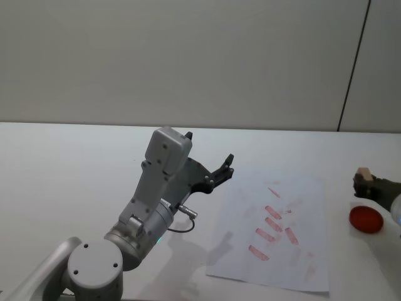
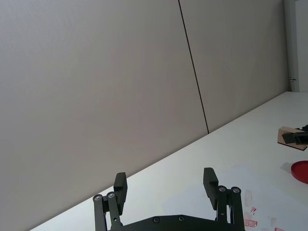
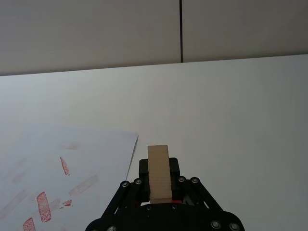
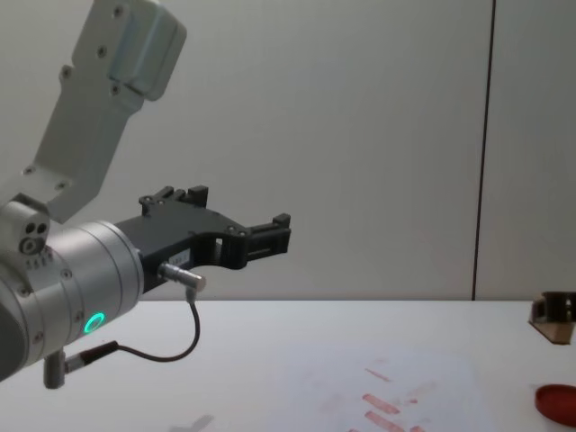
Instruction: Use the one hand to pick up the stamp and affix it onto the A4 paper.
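The stamp [image 3: 159,172], a small tan wooden block, sits between the black fingers of my right gripper [image 3: 159,166], which is shut on it. In the head view that gripper [image 1: 371,185] holds the stamp [image 1: 362,171] at the table's right edge, just beyond the red ink pad [image 1: 366,219] and right of the A4 paper [image 1: 294,207]. The white sheet bears several red stamp marks. My left gripper [image 1: 220,170] hangs raised over the table left of the paper, open and empty, with its fingers [image 2: 120,185] spread wide.
The flat round red pad [image 4: 556,403] lies on the white table [image 1: 75,163] near its right edge, right of the paper [image 4: 387,396]. The big left arm [image 4: 72,270] with a green ring fills the left foreground. A plain wall stands behind the table.
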